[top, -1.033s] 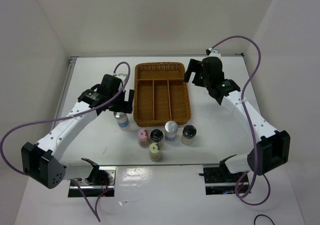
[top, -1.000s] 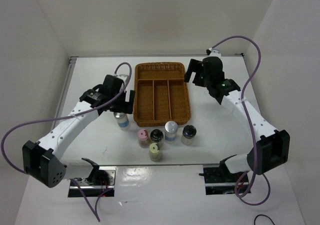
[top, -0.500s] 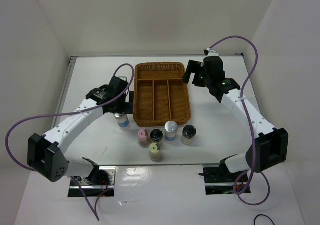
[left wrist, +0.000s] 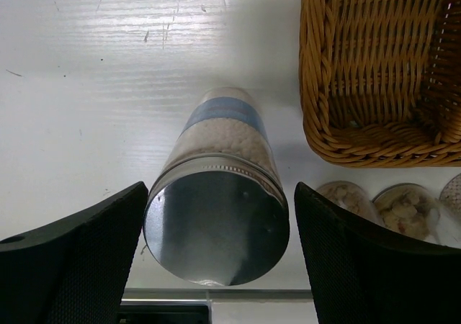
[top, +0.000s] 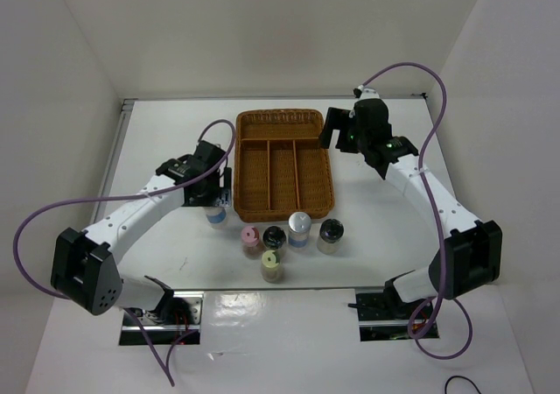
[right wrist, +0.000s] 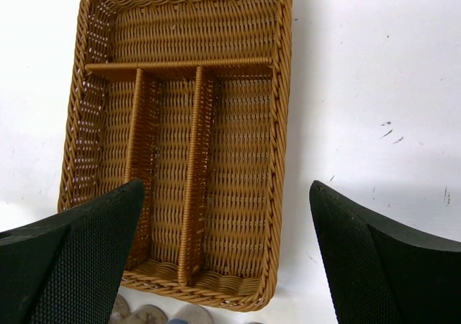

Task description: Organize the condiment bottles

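A silver-capped bottle with a blue label [left wrist: 216,223] stands on the table just left of the wicker basket's near corner; it also shows in the top view [top: 213,214]. My left gripper [left wrist: 220,194] is open with one finger on each side of this bottle's cap, a thin gap at each; in the top view it [top: 213,193] hangs right over it. Five more bottles stand in front of the basket: pink-capped [top: 251,239], black-topped [top: 275,236], silver-capped [top: 299,228], black-topped [top: 330,234], yellow-capped [top: 272,267]. My right gripper [top: 336,133] is open and empty above the basket's far right edge [right wrist: 225,187].
The brown wicker basket [top: 241,162] has one cross compartment at the back and three long ones, all without bottles [right wrist: 281,122]. White walls close the table on the left, back and right. The left arm's purple cable [top: 52,214] loops out to the left.
My left gripper has slid nearer and lower over the silver-capped bottle by the basket, its arm swinging inward. My right gripper has stayed nearly still.
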Robot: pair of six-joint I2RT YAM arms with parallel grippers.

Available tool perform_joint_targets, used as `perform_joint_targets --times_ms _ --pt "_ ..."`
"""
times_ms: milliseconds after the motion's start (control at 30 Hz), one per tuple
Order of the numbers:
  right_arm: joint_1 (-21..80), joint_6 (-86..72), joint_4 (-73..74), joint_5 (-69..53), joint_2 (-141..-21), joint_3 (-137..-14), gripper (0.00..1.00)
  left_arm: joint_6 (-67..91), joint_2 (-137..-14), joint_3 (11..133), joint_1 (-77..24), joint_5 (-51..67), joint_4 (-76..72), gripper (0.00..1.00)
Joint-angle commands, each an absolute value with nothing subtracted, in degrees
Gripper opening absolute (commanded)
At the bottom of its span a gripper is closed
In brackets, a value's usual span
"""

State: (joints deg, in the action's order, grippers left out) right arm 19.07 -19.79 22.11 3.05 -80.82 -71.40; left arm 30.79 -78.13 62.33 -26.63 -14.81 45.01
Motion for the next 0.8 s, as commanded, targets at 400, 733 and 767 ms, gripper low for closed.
perform_joint_targets --times_ms 400,733,767 --pt "18.7 -18.4 22.6 3.0 -81.9 -74.6 0.99 32.4 -77.3 61.2 -25.7 -13.7 42.2 0.83" --pt "18.7 -18.9 22.6 3.5 -81.9 -74.1 0.99 31.9 -77.9 63.4 -24.5 -13.7 44.2 0.56" --pt "18.7 -18.9 22.6 3.0 -81.9 -74.1 0.99 31.9 -77.9 64.1 -24.5 -13.7 44.8 0.53"
